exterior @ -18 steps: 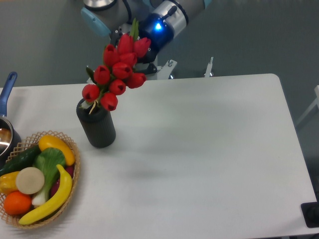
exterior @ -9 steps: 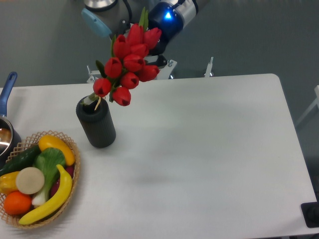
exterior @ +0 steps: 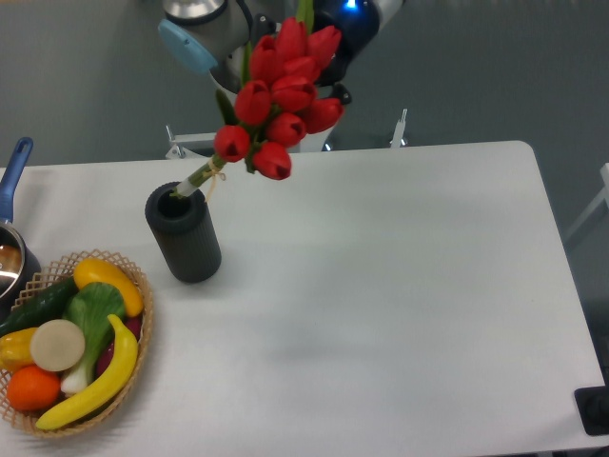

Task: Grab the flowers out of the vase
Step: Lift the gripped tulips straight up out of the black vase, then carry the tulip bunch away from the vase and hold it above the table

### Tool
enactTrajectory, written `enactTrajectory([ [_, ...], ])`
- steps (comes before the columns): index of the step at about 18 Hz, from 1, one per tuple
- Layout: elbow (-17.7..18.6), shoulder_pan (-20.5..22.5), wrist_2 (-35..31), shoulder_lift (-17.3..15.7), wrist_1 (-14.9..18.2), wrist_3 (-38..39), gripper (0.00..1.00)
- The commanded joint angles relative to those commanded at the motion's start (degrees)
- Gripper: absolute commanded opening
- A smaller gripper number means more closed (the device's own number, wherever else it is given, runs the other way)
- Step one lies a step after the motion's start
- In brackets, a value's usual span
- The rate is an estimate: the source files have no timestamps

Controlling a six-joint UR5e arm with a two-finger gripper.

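- Up at the top edge, the gripper (exterior: 328,29) sits hidden behind the tulip buds; whether its fingers are apart or clamped cannot be told.
- The red tulips (exterior: 282,95) hang tilted, stem tips just inside the mouth of the black vase (exterior: 185,235).
- A wicker basket (exterior: 143,328) of produce lies nearby on the white table (exterior: 400,286).

arm (exterior: 205,24): far edge, top centre | wrist: blue light lit | gripper: fingers hidden, grip unclear
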State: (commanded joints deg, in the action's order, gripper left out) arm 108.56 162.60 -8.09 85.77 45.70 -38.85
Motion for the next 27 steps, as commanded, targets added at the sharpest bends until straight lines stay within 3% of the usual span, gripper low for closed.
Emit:
enactTrajectory([
  [3, -3.08, 0.18, -0.26, 3.08, -0.09, -0.79, 0.00],
  [8, -5.63, 1.49, -0.88, 7.65, -0.09, -9.56, 0.00],
  [11, -9.22, 2.28, -2.62, 11.33, -0.53, -12.39, 0.00],
  [14, -10.56, 4.22, -18.67, 12.40, -0.35, -14.85, 0.00],
  [21, -6.69, 4.22, -42.42, 13.20, 0.35, -20.39, 0.00],
  [27, -7.48, 3.61, -52.63, 15.13, 1.14, -20.39, 0.03],
])
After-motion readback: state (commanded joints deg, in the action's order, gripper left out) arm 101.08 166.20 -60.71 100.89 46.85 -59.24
